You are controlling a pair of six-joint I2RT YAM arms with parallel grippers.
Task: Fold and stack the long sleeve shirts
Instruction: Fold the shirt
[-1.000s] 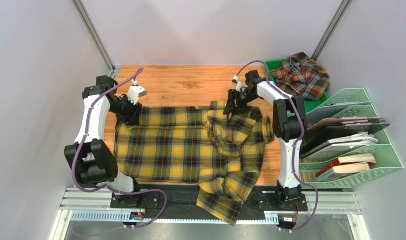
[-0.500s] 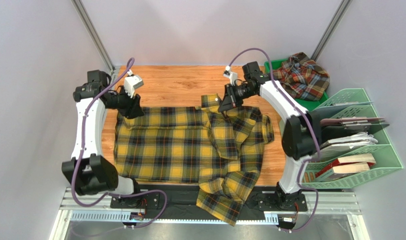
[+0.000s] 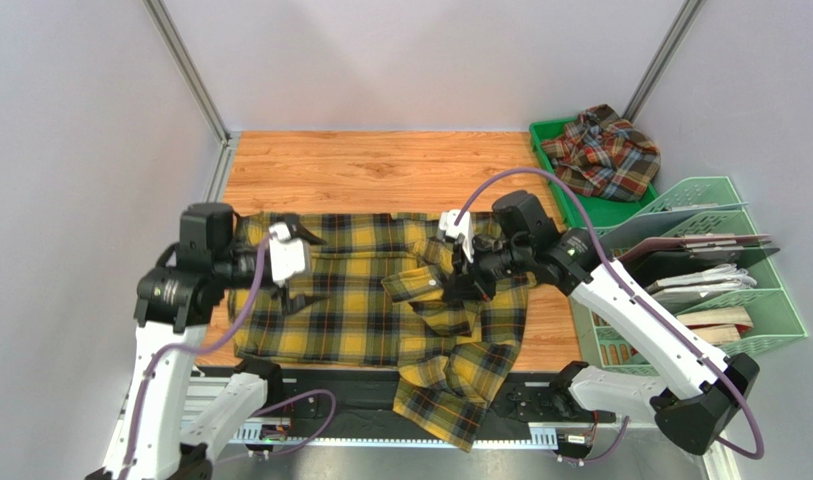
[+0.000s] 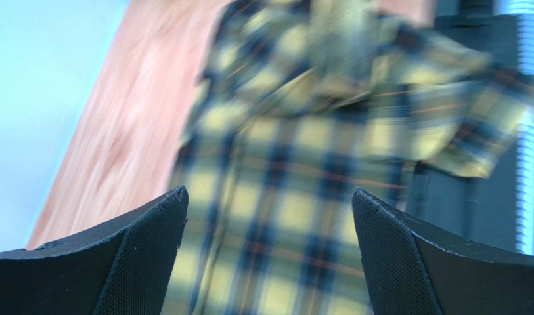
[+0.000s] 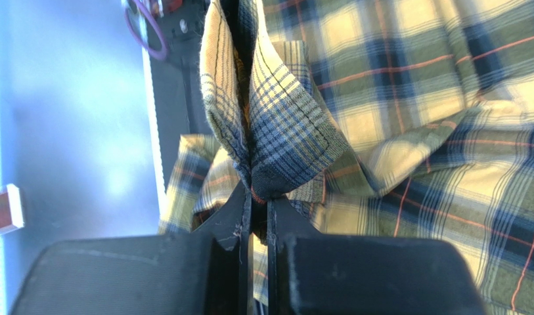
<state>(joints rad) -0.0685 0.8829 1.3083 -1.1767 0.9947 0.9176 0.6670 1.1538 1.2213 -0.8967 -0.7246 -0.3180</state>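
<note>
The yellow and black check shirt [image 3: 350, 300] lies spread across the wooden table, with one sleeve hanging over the near edge. My right gripper [image 3: 460, 283] is shut on a bunched fold of its other sleeve near the cuff, with the cloth pinched between the fingers [image 5: 257, 191]. My left gripper [image 3: 298, 268] hovers over the shirt's left part. It is open and empty, and blurred plaid [image 4: 295, 216] shows between its fingertips [image 4: 268, 197]. The rust-red and teal check shirt [image 3: 605, 150] lies crumpled at the back right.
The red shirt sits in a green tray [image 3: 543, 150] at the back right. A green file rack [image 3: 740, 335] with books and folders stands along the right side. A black rail [image 3: 370, 390] runs along the near edge, and bare wood [image 3: 380, 165] lies behind the yellow shirt.
Both arms have swung from the shirt's far edge toward the near side. My right gripper has lifted the sleeve end and brought it forward. My left gripper now hangs open over the shirt.
</note>
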